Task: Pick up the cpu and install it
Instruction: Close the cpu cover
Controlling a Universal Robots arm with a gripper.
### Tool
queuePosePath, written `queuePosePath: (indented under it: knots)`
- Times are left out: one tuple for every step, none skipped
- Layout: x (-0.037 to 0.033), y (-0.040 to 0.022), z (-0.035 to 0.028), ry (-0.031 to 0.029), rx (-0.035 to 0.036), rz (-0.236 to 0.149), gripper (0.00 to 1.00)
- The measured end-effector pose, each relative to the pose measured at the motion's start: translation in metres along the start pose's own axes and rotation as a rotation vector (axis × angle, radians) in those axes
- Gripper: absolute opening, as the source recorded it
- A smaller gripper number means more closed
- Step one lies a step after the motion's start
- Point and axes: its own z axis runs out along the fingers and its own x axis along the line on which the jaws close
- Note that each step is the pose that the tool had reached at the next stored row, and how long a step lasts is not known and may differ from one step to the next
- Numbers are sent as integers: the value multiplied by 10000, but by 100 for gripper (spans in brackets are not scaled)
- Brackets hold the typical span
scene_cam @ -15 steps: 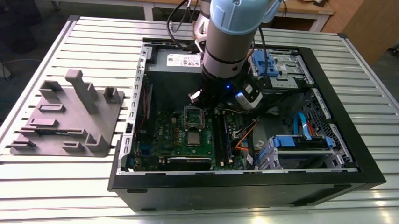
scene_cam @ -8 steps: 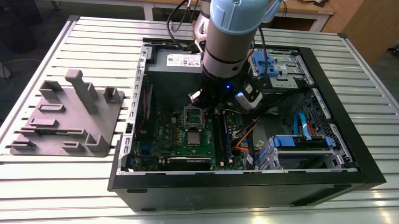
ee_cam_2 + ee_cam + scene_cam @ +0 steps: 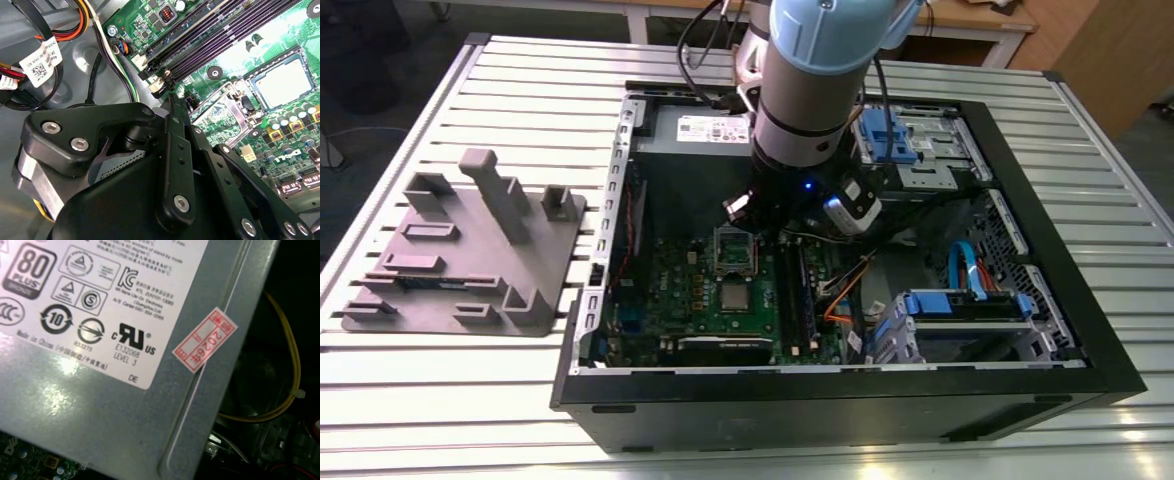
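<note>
The gripper (image 3: 771, 212) hangs near the cpu (image 3: 282, 82), not touching it. Its jaws are fully shut. It is probably best to line up square above the cpu, slowly.

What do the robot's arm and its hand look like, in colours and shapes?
The arm is a silver-grey cylinder with a light blue joint cover; black cables run beside it. The hand is black, built of jointed links held by silver screws.

Cpu (image 3: 282, 82) matt silvery metal; PSU box (image 3: 100, 415) grey metal w/ glossy paper label (image 3: 100, 290).
</note>
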Motion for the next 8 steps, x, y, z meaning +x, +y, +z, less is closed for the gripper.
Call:
queuePosePath:
  knots:
    - [0, 0, 0, 0, 0, 0, 10]
    - [0, 1, -6, 0, 1, 0, 10]
    - [-1, 1, -11, 0, 0, -4, 10]
    - [0, 2, -11, 0, 0, -5, 10]
    - [1, 2, -11, 0, 0, -6, 10]
    - [4, 3, -12, -1, 2, -5, 10]
    - [7, 4, -12, -5, 4, -5, 10]
    - [8, 4, -12, -8, 5, -6, 10]
